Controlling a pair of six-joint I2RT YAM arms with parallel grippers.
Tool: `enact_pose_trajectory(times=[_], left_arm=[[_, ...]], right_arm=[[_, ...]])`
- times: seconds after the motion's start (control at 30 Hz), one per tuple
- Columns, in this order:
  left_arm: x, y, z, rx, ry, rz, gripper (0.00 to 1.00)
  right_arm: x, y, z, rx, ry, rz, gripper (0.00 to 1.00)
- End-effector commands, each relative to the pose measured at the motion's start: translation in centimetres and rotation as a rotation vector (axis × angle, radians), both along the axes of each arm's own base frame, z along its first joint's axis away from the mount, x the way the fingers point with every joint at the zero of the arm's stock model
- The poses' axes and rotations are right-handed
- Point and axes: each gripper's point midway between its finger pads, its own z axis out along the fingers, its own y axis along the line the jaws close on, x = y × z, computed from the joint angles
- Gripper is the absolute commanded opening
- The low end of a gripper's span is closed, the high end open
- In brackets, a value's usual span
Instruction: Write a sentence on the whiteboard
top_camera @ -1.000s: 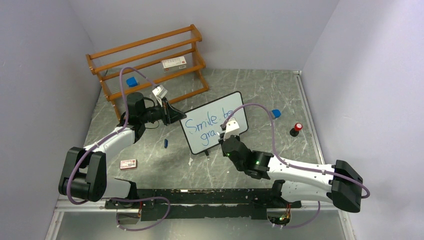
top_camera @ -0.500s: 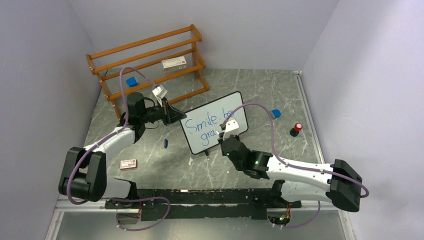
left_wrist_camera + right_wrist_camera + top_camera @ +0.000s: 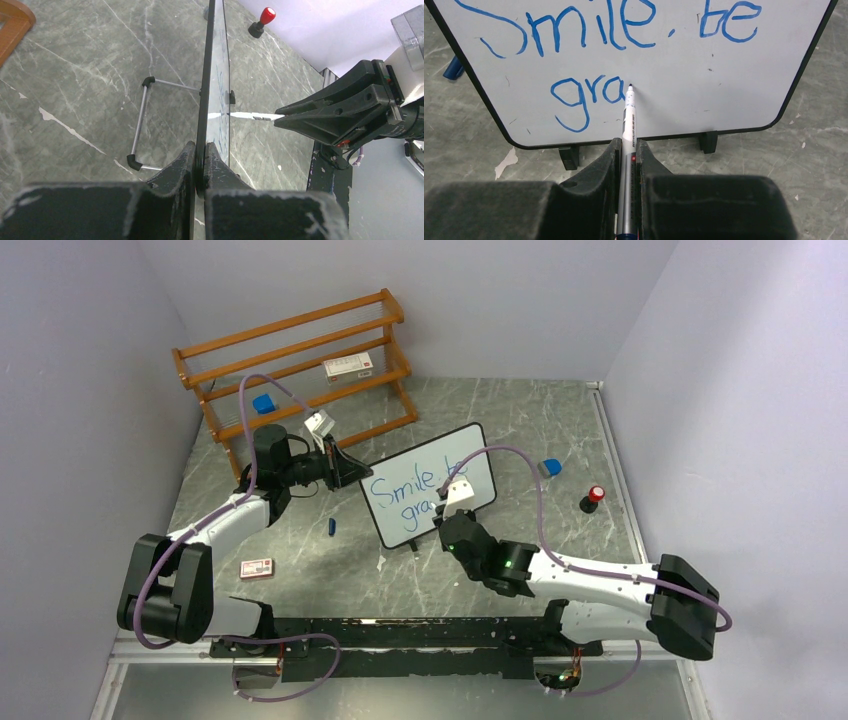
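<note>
The whiteboard (image 3: 455, 455) stands tilted on its black feet mid-table; it also shows in the right wrist view (image 3: 724, 75) and edge-on in the left wrist view (image 3: 206, 75). Blue writing (image 3: 589, 30) reads "Smile. be" with "gra" (image 3: 584, 97) below. My left gripper (image 3: 200, 155) is shut on the board's left edge, also seen from above (image 3: 350, 472). My right gripper (image 3: 626, 150) is shut on a silver marker (image 3: 629, 120); its tip touches the board just right of "gra". The top view shows the right gripper (image 3: 445, 505) in front of the board.
A wooden rack (image 3: 300, 355) stands at the back left with a red-white box (image 3: 347, 366) and a blue block (image 3: 263, 403). A blue cap (image 3: 332, 527) and a small card (image 3: 256, 568) lie left. A blue-grey eraser (image 3: 549, 467) and a red-topped knob (image 3: 591, 499) lie right.
The right arm has shifted slightly left and forward, with the marker tip at the end of "gra". The left gripper and the board have not moved.
</note>
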Motion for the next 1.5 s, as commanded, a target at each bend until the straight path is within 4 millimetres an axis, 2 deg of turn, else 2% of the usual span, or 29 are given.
enact_pose_trajectory(times=[0.0, 0.33, 0.83, 0.97, 1.2, 1.47], left_arm=[[0.4, 0.3, -1.1, 0.033, -0.002, 0.005, 0.05], [0.4, 0.3, -1.2, 0.035, -0.001, 0.004, 0.05], [0.4, 0.3, -1.2, 0.038, -0.002, 0.007, 0.05], [0.4, 0.3, -1.2, 0.037, 0.000, 0.007, 0.05], [0.5, 0.3, -1.3, 0.037, 0.001, 0.007, 0.05], [0.4, 0.3, -1.3, 0.037, 0.002, 0.005, 0.05]], right_arm=[[0.6, -0.2, 0.1, 0.018, -0.014, -0.029, 0.00], [0.8, 0.2, -0.1, 0.017, -0.008, -0.012, 0.00], [1.4, -2.5, -0.3, -0.001, -0.011, -0.103, 0.00], [1.3, -2.3, 0.0, 0.013, -0.009, -0.087, 0.00], [0.9, -1.5, 1.7, 0.059, -0.029, -0.022, 0.00], [1.3, -0.6, 1.5, 0.047, -0.027, -0.009, 0.00]])
